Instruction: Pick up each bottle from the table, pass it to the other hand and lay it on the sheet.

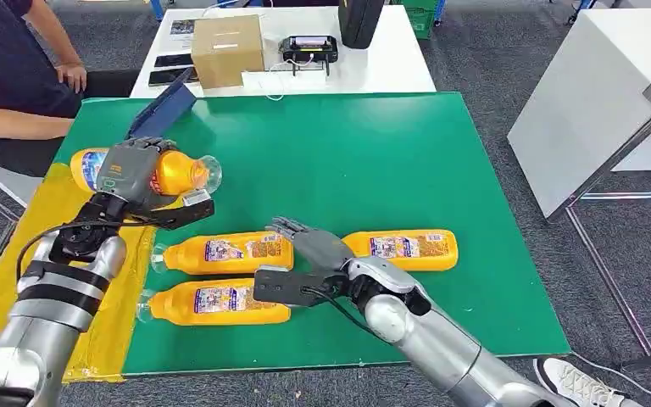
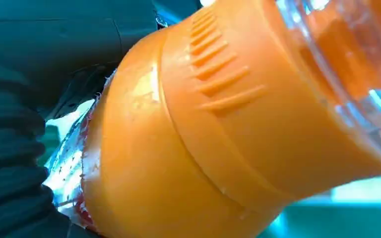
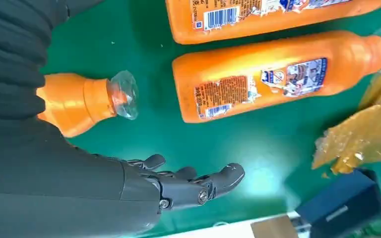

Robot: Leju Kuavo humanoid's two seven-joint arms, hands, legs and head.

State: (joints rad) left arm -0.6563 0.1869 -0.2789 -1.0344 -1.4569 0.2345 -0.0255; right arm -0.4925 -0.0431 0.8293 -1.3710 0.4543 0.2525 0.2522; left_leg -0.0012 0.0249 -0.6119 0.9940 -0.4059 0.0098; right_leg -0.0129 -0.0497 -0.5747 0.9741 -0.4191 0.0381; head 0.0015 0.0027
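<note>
**Left hand grips one orange bottle above the table's edge**

Fingers of the left hand [image 1: 136,170] wrap around the held bottle [image 1: 157,172], which lies on its side in the grip over the border between the green mat [image 1: 407,153] and the yellow sheet [image 1: 51,208]. Its clear cap points toward the mat. In the left wrist view the ribbed orange neck [image 2: 213,89] and smooth plastic shoulder sit close against the hand.

Nearest the robot, the front bottle [image 1: 216,303] lies flat on the mat, cap toward the sheet. Just behind it lies the middle bottle [image 1: 225,253], parallel, with a barcode panel and small print too fine to read. The right hand [image 1: 305,254] hovers between these and the far bottle [image 1: 407,249], fingers spread and holding nothing. That bottle lies just beside the hand, its clear cap [image 3: 123,94] near the dark fingers [image 3: 198,181].

Open green mat stretches beyond the bottles to the far and right edges. The sheet is crinkled and glossy along the left edge. Farther back, a cardboard box [image 1: 227,49] and a black device [image 1: 308,48] sit on a white table [image 1: 390,59]. A seated person's arm [image 1: 17,119] rests at far left.
</note>
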